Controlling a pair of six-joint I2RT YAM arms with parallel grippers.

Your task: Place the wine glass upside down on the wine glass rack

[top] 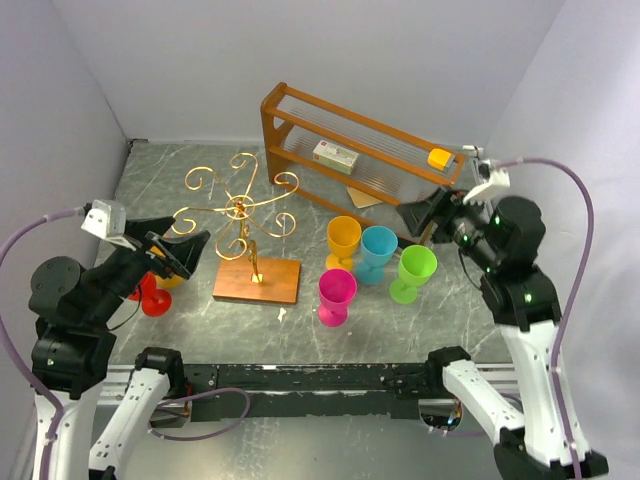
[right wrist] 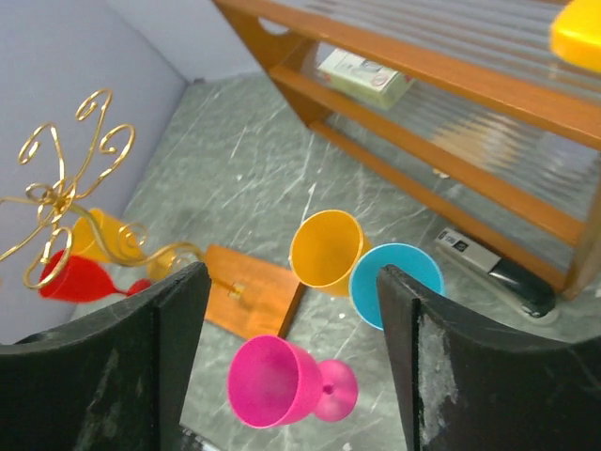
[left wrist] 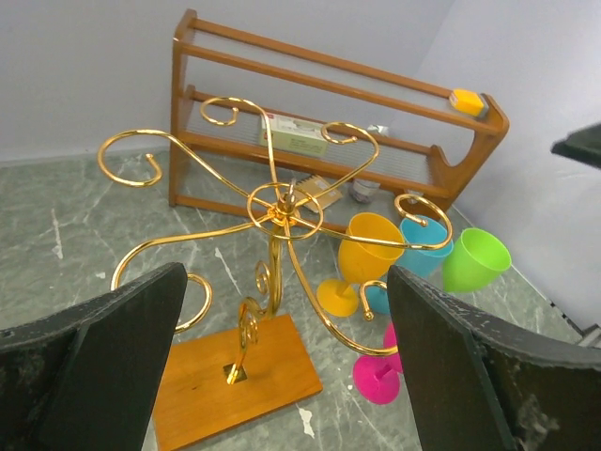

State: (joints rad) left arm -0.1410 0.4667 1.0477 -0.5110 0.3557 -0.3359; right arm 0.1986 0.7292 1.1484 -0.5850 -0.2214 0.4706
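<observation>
Wine glass rack (top: 240,208) stands on the table (top: 150,190) left of its middle. Its stem is upright, so the long axis runs straight up, and gold scroll arms fan out to every side from a hub at the top. Its flat wooden base lies with the long edges running roughly left to right.

Every glass sits on the table. Four stand mouth up just right of the base: pink glass (top: 337,293) nearest, orange glass (top: 343,240) and blue glass (top: 378,250) just beside each other farther back, and green glass (top: 414,270) rightmost. A narrow strip of bare table parts the base from the pink glass. Wider bare marble lies far left of the rack and along the near edge. A brown shelf (top: 275,110) closes off the far side.

Left gripper (top: 185,250) hovers just left of the rack, jaws spread wide around nothing, aimed at the stem. Right gripper (top: 420,215) hangs by the shelf's right end, jaws likewise wide with nothing between them, facing the cluster.

From overhead, the left arm half hides a red glass (top: 152,298) and a yellow glass (top: 170,282) at the left. The right wrist view shows the red one standing mouth up with the yellow just beside it; how that one lies I cannot tell. That view also catches a dark and silver object (right wrist: 498,268) on the table under the shelf
</observation>
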